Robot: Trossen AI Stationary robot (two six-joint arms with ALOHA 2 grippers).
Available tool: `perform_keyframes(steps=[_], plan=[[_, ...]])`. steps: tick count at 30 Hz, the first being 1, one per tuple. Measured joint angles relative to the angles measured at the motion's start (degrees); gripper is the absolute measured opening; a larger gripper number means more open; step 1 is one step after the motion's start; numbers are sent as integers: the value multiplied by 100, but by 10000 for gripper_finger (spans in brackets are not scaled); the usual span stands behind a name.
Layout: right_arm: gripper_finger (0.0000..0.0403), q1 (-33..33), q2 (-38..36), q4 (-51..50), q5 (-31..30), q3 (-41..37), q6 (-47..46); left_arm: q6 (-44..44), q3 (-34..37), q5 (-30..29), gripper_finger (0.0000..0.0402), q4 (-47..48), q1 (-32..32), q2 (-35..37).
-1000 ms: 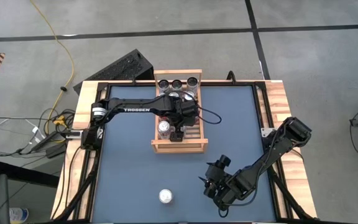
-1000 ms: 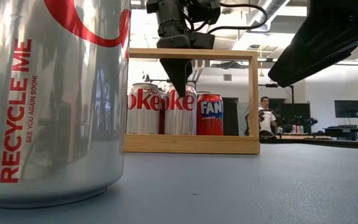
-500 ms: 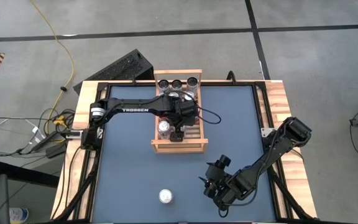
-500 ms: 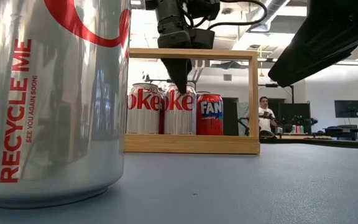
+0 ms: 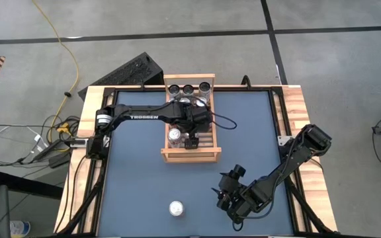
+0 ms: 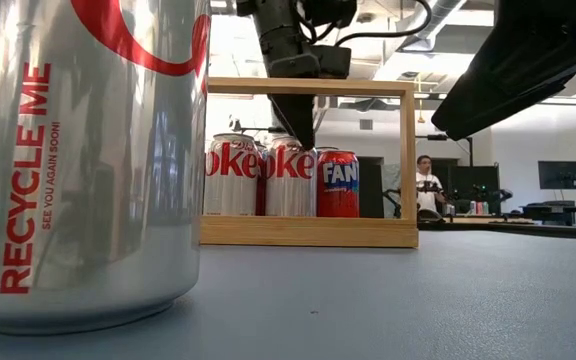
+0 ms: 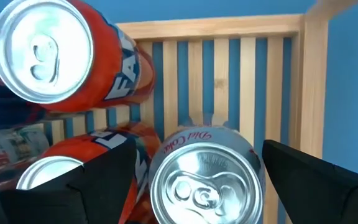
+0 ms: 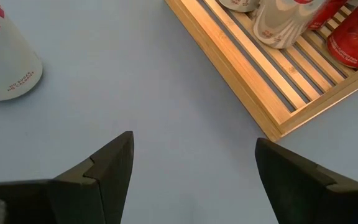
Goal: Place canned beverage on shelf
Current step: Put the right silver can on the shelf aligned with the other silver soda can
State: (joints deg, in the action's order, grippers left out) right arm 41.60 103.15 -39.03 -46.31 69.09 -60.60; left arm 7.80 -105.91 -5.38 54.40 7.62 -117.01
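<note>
Hovering w/ fingers spread wide, left gripper [image 5: 190, 140] straddles silver Diet Coke can [image 7: 205, 176] standing on light-wood slatted shelf [image 5: 207, 147], directly below it, gripping nothing. Lift straight up, avoiding orange cans beside. Right gripper [image 5: 225, 198] waits open, empty.

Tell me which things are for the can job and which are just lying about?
For the job:
- shelf
- silver can under the open left gripper
- cans on the shelf's far end
- lone can on the table
- right gripper, open, waiting

Lying about:
- yellow cable
- black box
</note>
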Motion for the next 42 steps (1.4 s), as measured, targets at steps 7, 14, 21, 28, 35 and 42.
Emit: perform_keyframes(steps=[7,14,21,28,35,42], plan=[[306,0,0,-2,1,0,2,-97,-2,7,335,0,-72,-2],[306,0,0,-2,1,0,0,117,-7,-246,335,54,-147,-2],[306,4,0,-2,18,-1,-46,-3,-7,-264,334,155,-146,-2],[306,4,0,0,21,-1,-48,-553,-7,-391,334,198,-149,-4],[306,4,0,0,21,-1,-50,-955,-11,-545,319,182,-167,-4],[306,4,0,0,23,1,-50,-1427,-11,-584,297,143,-219,-11]])
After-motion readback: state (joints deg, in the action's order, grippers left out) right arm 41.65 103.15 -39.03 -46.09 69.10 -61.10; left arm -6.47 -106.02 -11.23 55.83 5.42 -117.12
